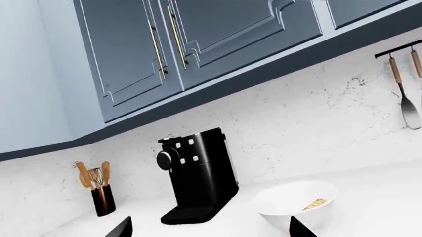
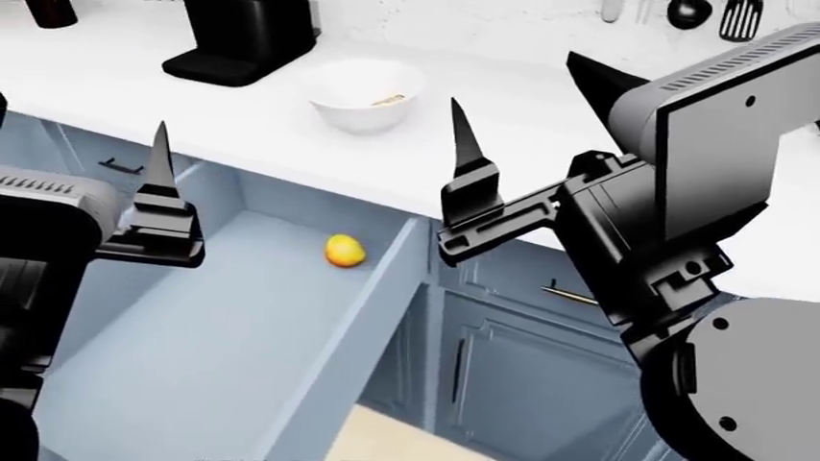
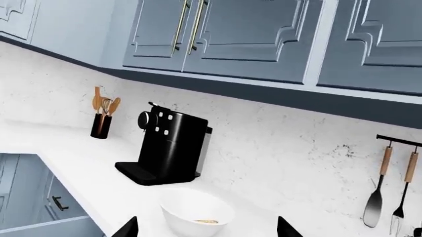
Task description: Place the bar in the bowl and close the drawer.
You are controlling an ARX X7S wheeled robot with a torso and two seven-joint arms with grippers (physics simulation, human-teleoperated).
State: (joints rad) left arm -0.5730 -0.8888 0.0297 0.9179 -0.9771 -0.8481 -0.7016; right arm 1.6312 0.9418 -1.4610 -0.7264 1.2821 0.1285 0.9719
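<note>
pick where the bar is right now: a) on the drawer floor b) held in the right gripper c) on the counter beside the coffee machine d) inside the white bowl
d: the tan bar lies inside the white bowl on the counter, while only a round yellow fruit sits in the open drawer, and both grippers hold nothing.

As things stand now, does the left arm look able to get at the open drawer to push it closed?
Probably yes. The left gripper hangs open and empty right over the drawer, with nothing between them. Only a round yellow fruit lies inside, well below the rim.
</note>
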